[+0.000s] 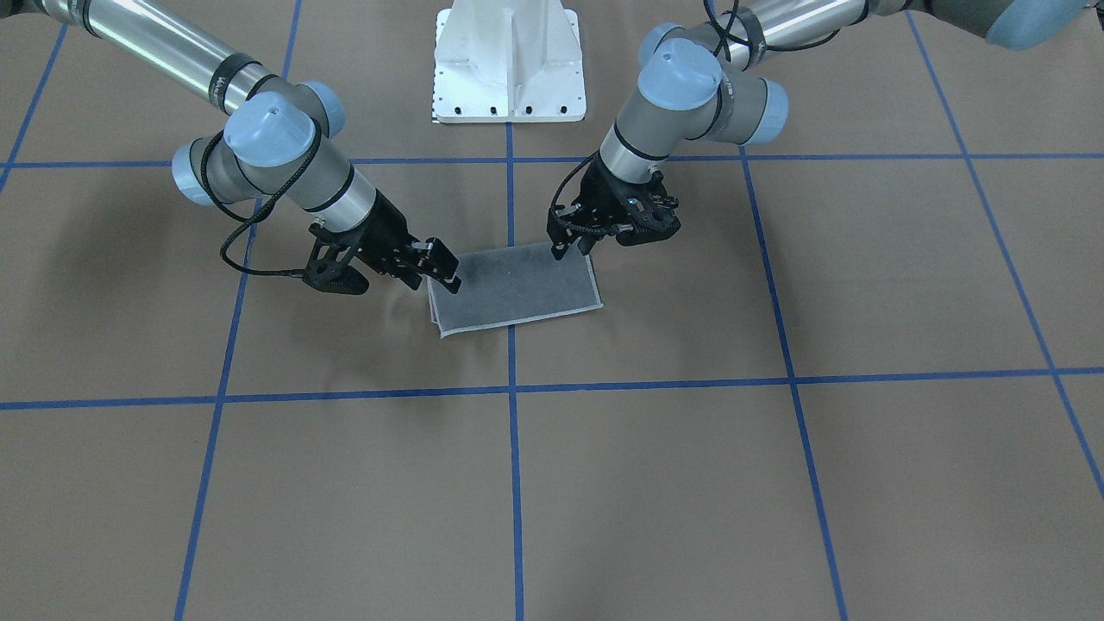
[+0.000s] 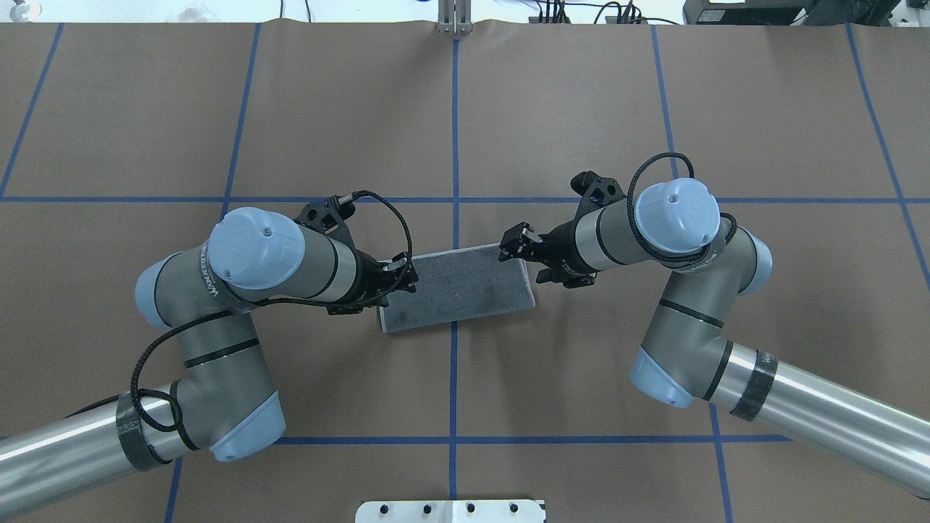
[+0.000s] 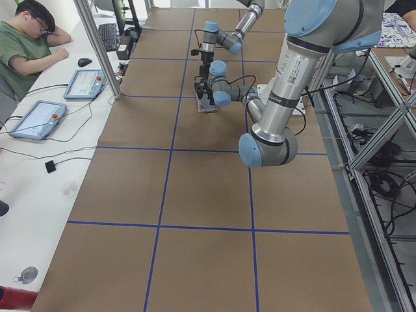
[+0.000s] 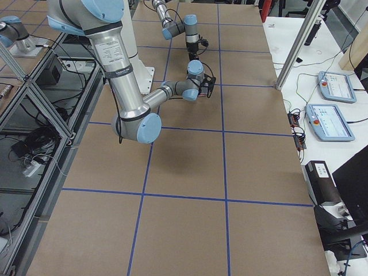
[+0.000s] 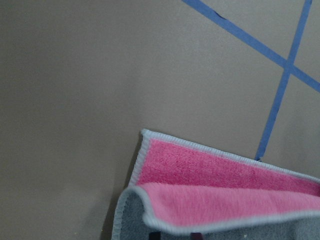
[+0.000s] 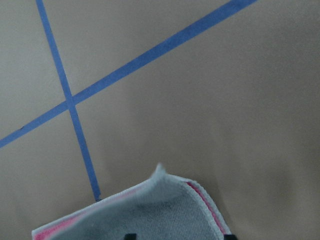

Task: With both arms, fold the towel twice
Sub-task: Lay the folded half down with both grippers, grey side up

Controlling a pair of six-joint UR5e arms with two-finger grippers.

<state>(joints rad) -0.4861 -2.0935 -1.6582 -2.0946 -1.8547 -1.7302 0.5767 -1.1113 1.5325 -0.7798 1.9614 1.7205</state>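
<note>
So the towel (image 5: 210, 175) is fuzzy terry cloth, pink pile on one face and grey on the other, with a smoother stitched pale edge, lying on matt brown paper (image 2: 581, 109) with blue tape (image 2: 454, 109) lines. The left arm (image 2: 65, 450) and right arm (image 2: 835, 418) are shiny brushed metal tubes with duller grey joints and smooth light-blue plastic-looking caps (image 2: 258, 247). The pedestal (image 1: 509, 60) looks like smooth white painted metal.
</note>
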